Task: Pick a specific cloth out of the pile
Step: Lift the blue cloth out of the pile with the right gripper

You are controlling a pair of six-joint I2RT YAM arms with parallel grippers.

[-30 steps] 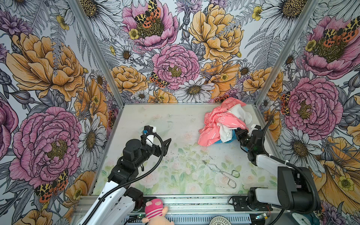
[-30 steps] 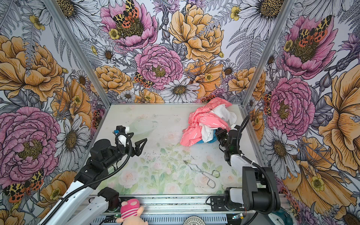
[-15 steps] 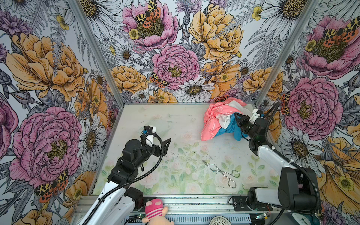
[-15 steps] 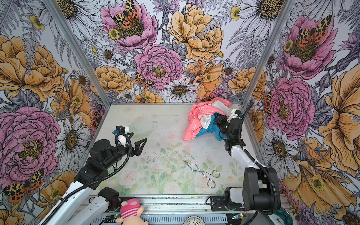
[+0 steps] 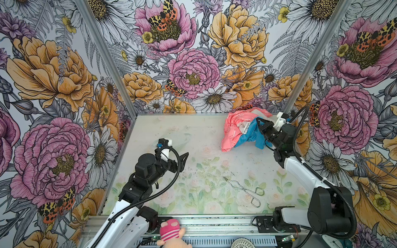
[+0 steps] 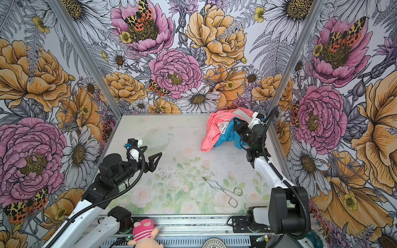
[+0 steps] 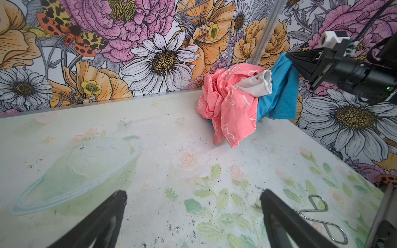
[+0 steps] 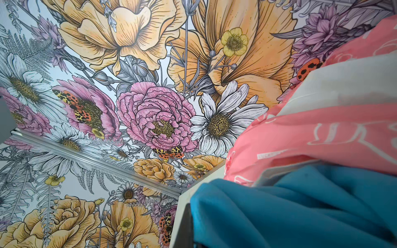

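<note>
The pile [image 5: 235, 128] lies in the back right corner: a coral-pink printed cloth, a white one and the turquoise-blue cloth [image 5: 249, 136]. In both top views my right gripper [image 5: 259, 122] is raised above the table and shut on the blue cloth [image 6: 226, 135], which hangs from it in two folds, still tangled with the pink and white. The left wrist view shows that gripper [image 7: 289, 55] pinching the blue cloth's [image 7: 281, 92] top edge. In the right wrist view, blue fabric [image 8: 300, 210] covers the jaws. My left gripper [image 6: 150, 154] hovers open and empty at centre left.
Metal tongs [image 5: 245, 190] lie on the mat at front right. A pink plush toy [image 5: 171, 232] sits on the front rail. The back and right walls stand close behind the pile. The floral mat [image 5: 204, 163] stretches between the two arms.
My right gripper has risen and moved toward the back wall, pulling the blue cloth up and out from under the pink one; the near edge of the heap has shifted back. The left arm has not moved.
</note>
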